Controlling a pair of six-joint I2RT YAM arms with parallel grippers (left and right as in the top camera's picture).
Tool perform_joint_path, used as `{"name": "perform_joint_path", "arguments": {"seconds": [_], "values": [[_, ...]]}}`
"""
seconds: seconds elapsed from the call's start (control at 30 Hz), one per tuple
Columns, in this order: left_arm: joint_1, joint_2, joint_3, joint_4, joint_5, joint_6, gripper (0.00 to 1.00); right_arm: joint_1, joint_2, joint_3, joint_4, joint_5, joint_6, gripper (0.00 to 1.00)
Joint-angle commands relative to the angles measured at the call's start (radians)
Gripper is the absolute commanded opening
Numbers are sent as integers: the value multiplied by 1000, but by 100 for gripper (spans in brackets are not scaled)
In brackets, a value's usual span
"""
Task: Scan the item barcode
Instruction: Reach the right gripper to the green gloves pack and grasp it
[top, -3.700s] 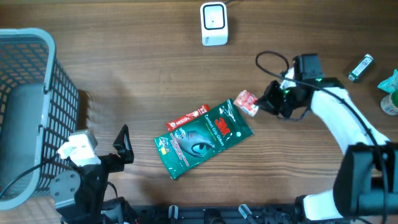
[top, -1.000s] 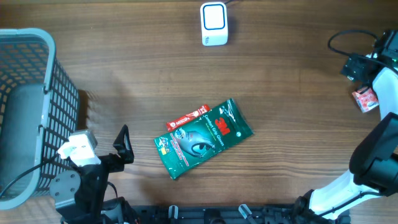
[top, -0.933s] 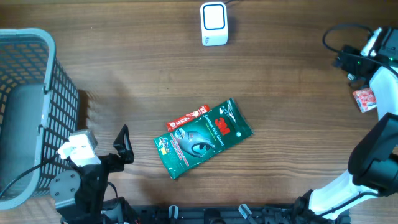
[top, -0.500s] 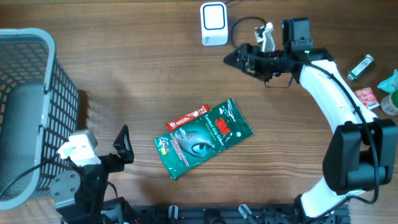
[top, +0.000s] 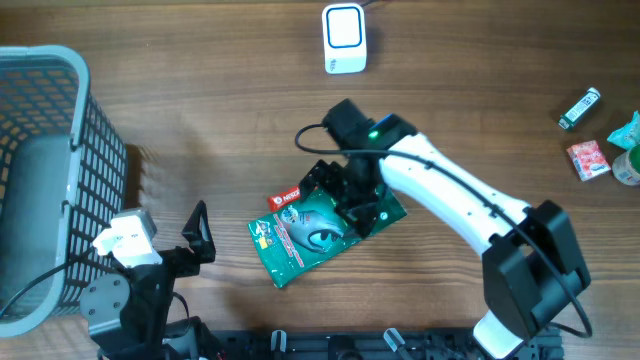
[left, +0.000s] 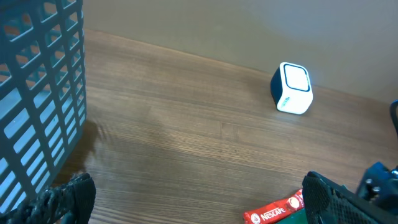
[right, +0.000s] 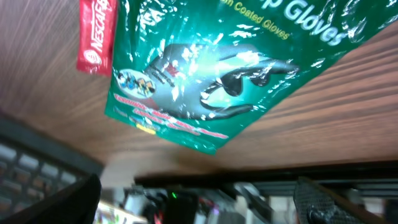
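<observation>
barely started tbh: the right tool (top: 343, 196) is held spread wide over the green glove pack (top: 292, 240), nothing is gripped yet, and pickup plus the scanner (top: 344, 38) pass are left to be done

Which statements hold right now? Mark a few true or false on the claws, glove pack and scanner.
The right claw is above the green glove pack. True.
The right claw is shut on the red Nescafe stick. False: it is open and empty; the stick lies beside the pack.
The white scanner stands apart from the pack. True.
The pack is inside the basket. False: it lies on the table, outside the basket.
The left claw is open and empty. True.
</observation>
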Motion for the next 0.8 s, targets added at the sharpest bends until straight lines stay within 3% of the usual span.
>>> {"name": "perform_joint_path", "arguments": {"seconds": [0.0,0.1,0.37,0.4,0.5,0.53,0.63,0.7,0.77], "values": [[6,-5,-1,3,-6,-10,100,46,-18,2,0,211,350,100],[6,-5,-1,2,-6,-10,100,46,17,1,26,228,518,99],[6,-5,-1,3,-6,-10,100,35,270,1,144,61,525,98],[6,-5,-1,3,-6,-10,100,24,293,1,145,44,525,81],[6,-5,-1,3,-6,-10,100,19,310,1,159,44,523,13],[6,-5,-1,3,-6,-10,100,17,310,2,174,48,494,4],[6,-5,-1,2,-6,-10,100,-21,309,6,222,44,294,4],[6,-5,-1,3,-6,-10,100,-70,279,34,208,-52,44,5],[6,-5,-1,2,-6,-10,100,-73,208,42,148,-28,27,14]]}}
